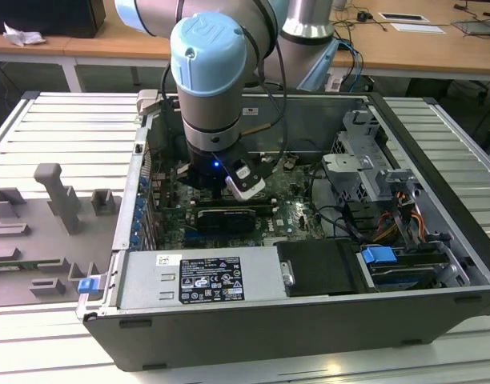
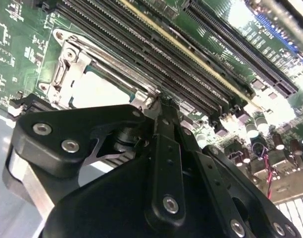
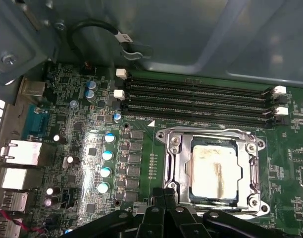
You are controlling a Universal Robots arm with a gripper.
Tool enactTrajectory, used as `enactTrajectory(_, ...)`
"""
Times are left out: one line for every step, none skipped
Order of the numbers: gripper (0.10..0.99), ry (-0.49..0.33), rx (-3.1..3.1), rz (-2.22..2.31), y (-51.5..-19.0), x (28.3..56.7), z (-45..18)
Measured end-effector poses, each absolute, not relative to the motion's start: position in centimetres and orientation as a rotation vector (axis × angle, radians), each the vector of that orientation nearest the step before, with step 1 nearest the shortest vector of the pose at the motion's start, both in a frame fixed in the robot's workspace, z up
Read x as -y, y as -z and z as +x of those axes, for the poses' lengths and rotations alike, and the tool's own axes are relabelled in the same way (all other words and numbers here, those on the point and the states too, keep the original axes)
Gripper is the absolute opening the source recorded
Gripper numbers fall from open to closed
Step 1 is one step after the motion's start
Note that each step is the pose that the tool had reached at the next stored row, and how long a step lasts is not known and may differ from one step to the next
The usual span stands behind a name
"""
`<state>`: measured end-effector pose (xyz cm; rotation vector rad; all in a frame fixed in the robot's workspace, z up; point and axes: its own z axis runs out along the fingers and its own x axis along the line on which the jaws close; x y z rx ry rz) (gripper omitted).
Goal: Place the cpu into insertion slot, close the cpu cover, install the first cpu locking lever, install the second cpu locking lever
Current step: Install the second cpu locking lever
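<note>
- cpu (image 3: 214, 170) sits in the insertion slot (image 3: 177, 163), just ahead of the gripper (image 3: 164, 194), with the cpu cover (image 3: 211, 135) down around it.
- gripper fingers look pressed together, holding nothing.
- risk: the tips touch the socket's edge; pushing off-line could slip onto the green motherboard (image 3: 87, 163) and scrape components.

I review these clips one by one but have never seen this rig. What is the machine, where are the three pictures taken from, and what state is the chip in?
A robot arm reaches down into an open computer case. The exterior view looks on from outside; both wrist views ride on the arm, looking at the green motherboard. In the first wrist view the cpu sits in the insertion slot, with the cpu cover closed around it. The black end effector hovers at the socket's edge, holding nothing visible.
</note>
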<state>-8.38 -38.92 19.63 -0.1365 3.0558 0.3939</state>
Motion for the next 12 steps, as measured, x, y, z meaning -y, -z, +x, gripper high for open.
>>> enactTrajectory(0.106,-0.394,-3.056,-0.136,-19.6,38.9,-8.4)
enactTrajectory(0.106,-0.394,-3.056,-0.137,-19.6,38.9,-8.4)
enactTrajectory(0.106,-0.395,-3.055,-0.136,-19.6,38.9,-8.4)
enactTrajectory(0.106,-0.396,-3.054,-0.137,-19.7,38.9,-8.4)
enactTrajectory(0.106,-0.397,-3.054,-0.137,-20.0,38.9,-8.4)
enactTrajectory(0.106,-0.395,-3.055,-0.136,-20.2,38.9,-8.4)
enactTrajectory(0.106,-0.395,-3.055,-0.137,-20.5,38.9,-8.4)
enactTrajectory(0.106,-0.395,-3.056,-0.137,-20.6,38.9,-8.4)
enactTrajectory(0.106,-0.395,-3.056,-0.136,-20.7,38.9,-8.4)
enactTrajectory(0.106,-0.396,-3.057,-0.136,-20.8,38.9,-8.4)
enactTrajectory(0.106,-0.396,-3.057,-0.136,-20.8,38.9,-8.4)
enactTrajectory(0.106,-0.396,-3.061,-0.136,-20.9,38.9,-8.4)
